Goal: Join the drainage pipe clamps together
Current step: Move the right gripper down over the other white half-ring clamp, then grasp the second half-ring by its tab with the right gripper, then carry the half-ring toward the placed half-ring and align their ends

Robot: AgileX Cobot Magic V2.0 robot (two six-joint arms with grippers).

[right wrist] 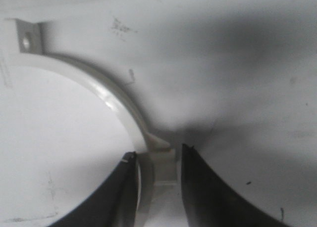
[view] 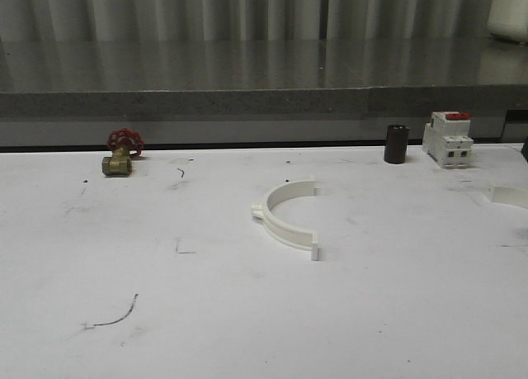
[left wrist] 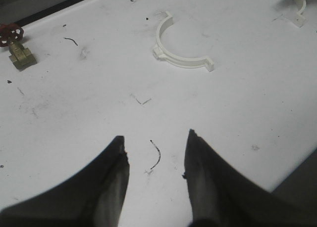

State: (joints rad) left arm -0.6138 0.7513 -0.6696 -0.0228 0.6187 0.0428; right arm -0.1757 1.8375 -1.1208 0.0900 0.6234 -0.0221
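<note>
One white half-ring drainage pipe clamp [view: 285, 214] lies flat in the middle of the table, its open side facing right and away from me; the left wrist view shows this clamp [left wrist: 181, 44] too. My left gripper [left wrist: 155, 135] hangs open over bare table well short of it, nothing between its fingers. The second clamp [right wrist: 106, 96] has its outer lug between the fingers of my right gripper [right wrist: 157, 152], which is closing on it. Its end tab [right wrist: 28, 36] has a hole. A piece of this clamp [view: 507, 196] pokes in at the table's right edge.
A brass valve with a red handwheel [view: 121, 153] sits at the back left. A black cylinder [view: 397, 144] and a white red-topped breaker [view: 448, 139] stand at the back right. A grey ledge runs behind the table [view: 165, 313]. The table's near edge [left wrist: 297, 172] is close to my left gripper.
</note>
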